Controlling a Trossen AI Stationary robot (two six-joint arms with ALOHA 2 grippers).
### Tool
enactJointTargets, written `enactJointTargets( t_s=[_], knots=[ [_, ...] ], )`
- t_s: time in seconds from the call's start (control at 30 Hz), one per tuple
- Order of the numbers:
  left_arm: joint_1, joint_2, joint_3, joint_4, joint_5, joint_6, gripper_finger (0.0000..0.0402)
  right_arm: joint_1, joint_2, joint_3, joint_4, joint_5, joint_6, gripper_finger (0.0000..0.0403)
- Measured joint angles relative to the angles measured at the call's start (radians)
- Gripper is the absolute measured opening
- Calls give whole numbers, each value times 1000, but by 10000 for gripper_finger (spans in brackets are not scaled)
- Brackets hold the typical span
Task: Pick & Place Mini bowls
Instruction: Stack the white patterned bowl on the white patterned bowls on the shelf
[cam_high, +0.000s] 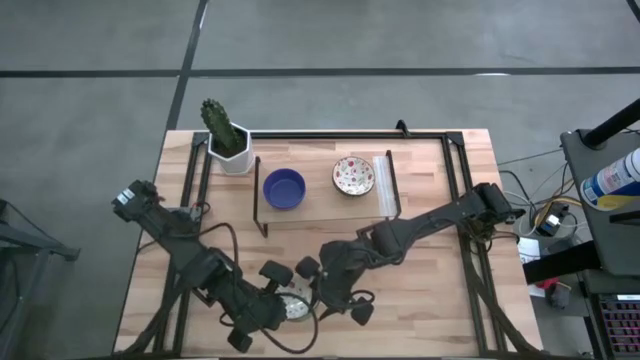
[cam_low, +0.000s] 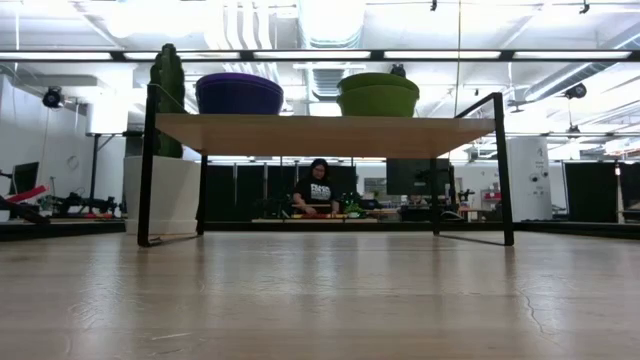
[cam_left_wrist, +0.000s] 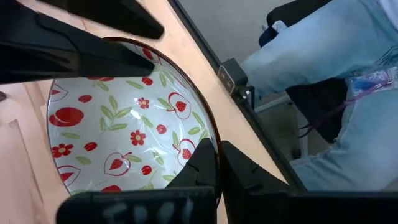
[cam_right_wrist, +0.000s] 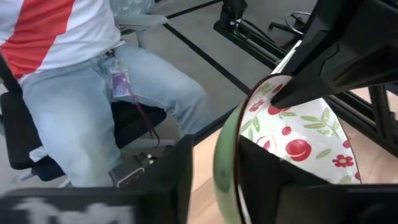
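Table (cam_high: 430, 300) with a low black-framed shelf (cam_high: 320, 215) along its far side; white pot with cactus (cam_high: 228, 140) at the shelf's left end.

Progress, as judged: two stacks of mini bowls sit on the shelf, a blue stack (cam_high: 284, 188) and a speckled stack (cam_high: 354, 175), near each other but apart. One more bowl, the patterned one (cam_high: 293, 307), is held up above the near edge of the table between both arms, not yet placed. Other bowls not in sight, so close to done.

Both grippers meet on that bowl. Left gripper (cam_left_wrist: 217, 168): fingers nearly closed, pinching the bowl's rim, one inside, one outside. Right gripper (cam_right_wrist: 214, 168): fingers narrowly apart, the rim (cam_right_wrist: 236, 155) standing edge-on between them; contact likely, though firm grip not certain.

A seated person (cam_right_wrist: 81, 81) is just beyond the table edge
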Motion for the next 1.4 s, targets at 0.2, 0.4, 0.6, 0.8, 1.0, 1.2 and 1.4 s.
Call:
enactJointTargets(
  t_s=[0.2, 0.4, 0.6, 0.8, 1.0, 1.2, 1.4],
  knots=[
    [24, -13, 10, 1, 0, 33, 0, -10, -2, 0, -12, -3, -4, 25],
    [33, -14, 32, -1, -8, 47, 8, -14, -2, 1, -42, 1, -5, 16],
    [49, -19, 36, 9, -47, 1, 55, -15, -2, 0, -60, 30, 0, 13],
    [52, -25, 37, 13, -141, 2, 99, -19, -2, 0, -108, 161, 3, 12],
    [31, -68, 47, -7, -237, -55, 107, -22, -12, 31, -277, 438, 38, 11],
    [-33, -85, -17, 51, -342, -34, 108, -22, -27, 116, -506, 726, 106, 11],
    [-65, -145, -206, 303, -359, 48, 108, -26, -34, 208, -682, 859, 178, 11]
  ],
)
